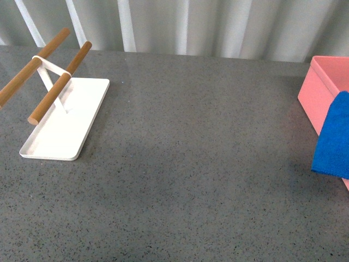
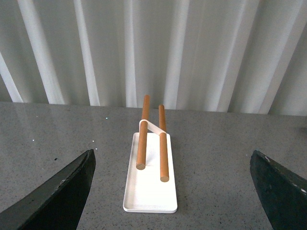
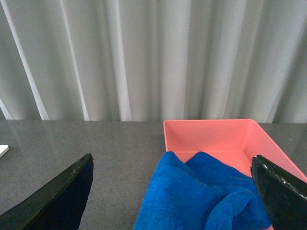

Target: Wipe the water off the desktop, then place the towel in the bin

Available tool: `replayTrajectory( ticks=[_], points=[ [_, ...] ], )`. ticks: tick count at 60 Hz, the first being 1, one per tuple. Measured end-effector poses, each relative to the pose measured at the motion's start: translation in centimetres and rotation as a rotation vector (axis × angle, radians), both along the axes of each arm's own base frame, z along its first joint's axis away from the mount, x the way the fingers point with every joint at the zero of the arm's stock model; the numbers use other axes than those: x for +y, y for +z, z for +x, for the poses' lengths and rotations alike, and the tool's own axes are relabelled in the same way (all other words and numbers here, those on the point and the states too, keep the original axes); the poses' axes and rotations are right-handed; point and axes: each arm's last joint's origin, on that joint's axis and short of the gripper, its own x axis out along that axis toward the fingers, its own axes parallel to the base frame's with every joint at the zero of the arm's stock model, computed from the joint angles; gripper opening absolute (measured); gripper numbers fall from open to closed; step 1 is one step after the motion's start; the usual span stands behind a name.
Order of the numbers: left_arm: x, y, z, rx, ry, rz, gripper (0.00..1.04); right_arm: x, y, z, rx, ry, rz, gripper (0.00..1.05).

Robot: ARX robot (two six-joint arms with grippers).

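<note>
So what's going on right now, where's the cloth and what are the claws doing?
Left gripper open, empty. Right gripper open, empty. Towel draped over bin wall, part hanging outside. Nothing in the way.

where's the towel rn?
Far right of the front view: the towel is draped over the near wall of the bin, partly inside and partly hanging toward the desktop. Neither gripper is touching it.

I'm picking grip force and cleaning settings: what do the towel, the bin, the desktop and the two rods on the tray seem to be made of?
The towel: soft blue microfibre-like cloth, with fuzzy, rumpled folds.
The bin: probably plastic, with smooth matte salmon-pink walls and a thin rim.
The desktop: stone-like, dark grey, finely speckled, slightly glossy with faint reflections.
The rods: apparently wood, warm brown and round.
</note>
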Motion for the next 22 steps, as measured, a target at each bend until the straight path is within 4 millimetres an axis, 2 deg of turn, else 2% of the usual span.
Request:
replayTrajectory(
  ticks=[22],
  points=[
    [0.00, 0.00, 0.00, 0.000, 0.000, 0.000, 0.98, 0.00, 0.00, 0.00, 0.000, 0.000, 0.000, 0.98]
  ],
)
